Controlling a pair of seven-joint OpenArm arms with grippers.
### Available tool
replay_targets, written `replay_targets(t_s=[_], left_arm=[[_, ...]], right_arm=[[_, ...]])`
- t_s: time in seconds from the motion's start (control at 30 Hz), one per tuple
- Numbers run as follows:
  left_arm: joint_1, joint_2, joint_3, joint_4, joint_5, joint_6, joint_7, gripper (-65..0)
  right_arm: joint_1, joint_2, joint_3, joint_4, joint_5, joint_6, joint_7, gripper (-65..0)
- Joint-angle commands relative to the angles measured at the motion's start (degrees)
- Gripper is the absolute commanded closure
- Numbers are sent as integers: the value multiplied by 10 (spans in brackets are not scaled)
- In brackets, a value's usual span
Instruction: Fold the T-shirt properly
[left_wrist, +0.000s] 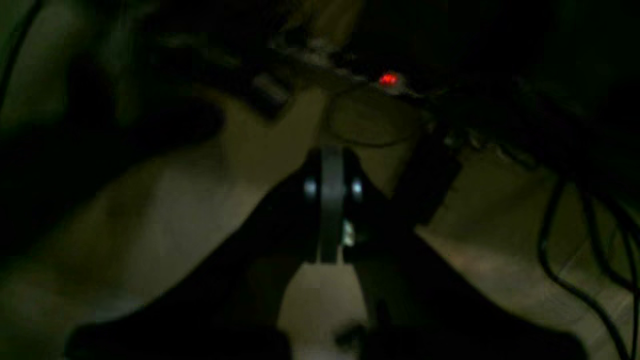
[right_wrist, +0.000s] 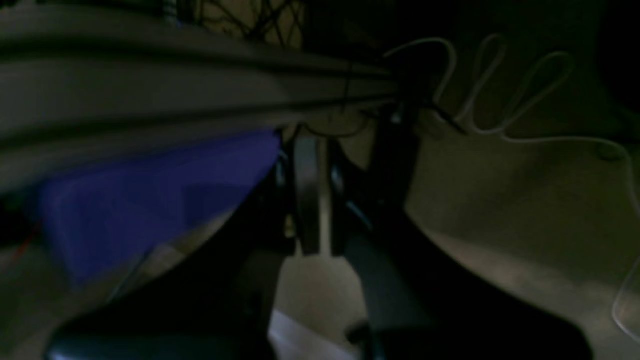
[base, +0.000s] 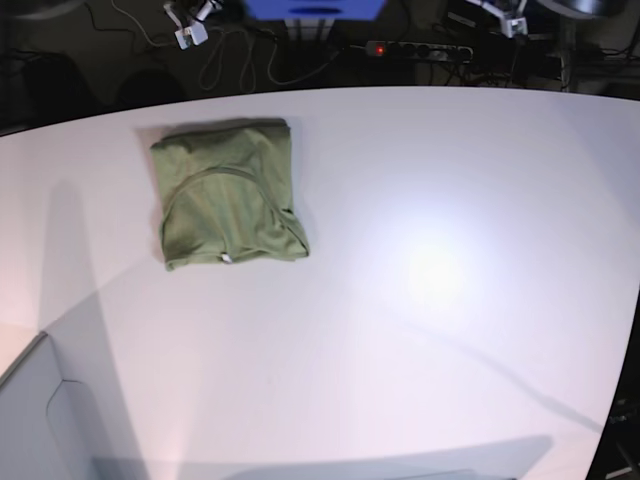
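Folded, the T-shirt (base: 228, 192) lies on the white surface (base: 420, 300), well apart from both grippers, left (left_wrist: 331, 200) and right (right_wrist: 311, 195), whose jaws are clenched on nothing.

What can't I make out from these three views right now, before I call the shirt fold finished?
- T-shirt: base view shows only its top layer; folds underneath are hidden by the cloth itself.
- Both arms: mostly outside the base view.
- Left gripper: its wrist view is dark and blurred, no shirt visible.
- Right gripper: same, dark and blurred.
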Motion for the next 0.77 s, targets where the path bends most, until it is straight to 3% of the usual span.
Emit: replay_targets(t_s=[0.0,0.1,0.2,0.27,0.43,0.6,0.73], left_arm=[[-11,-11,11,-32,15,7,-16,0],[-71,-22,64,-149,41,7,-58,0],[-145,-33,122,-282,41,8,-95,0],[-192,-34,159,-362,41,8,-117,0],[-241,-28,213,-425,41,8,-131,0],[-246,-7,217,-429,41,10,-130,0],[-253,-4,217,-450,41,12,-120,0]], right_arm=[[4,7,-10,-31,-13,-28,18,-4],[33,15,-41,-110,-53,-134,86,-4],[67,13,-58,-180,-83,-261,137,-4],[92,11,-59,-229,-89,-347,150,-4],[144,-7,-59,-323,-90,-511,152,-4],[176,-16,-60,-362,-91,-618,149,-4],[212,-22,-60,-424,-91,-643,151,-4]])
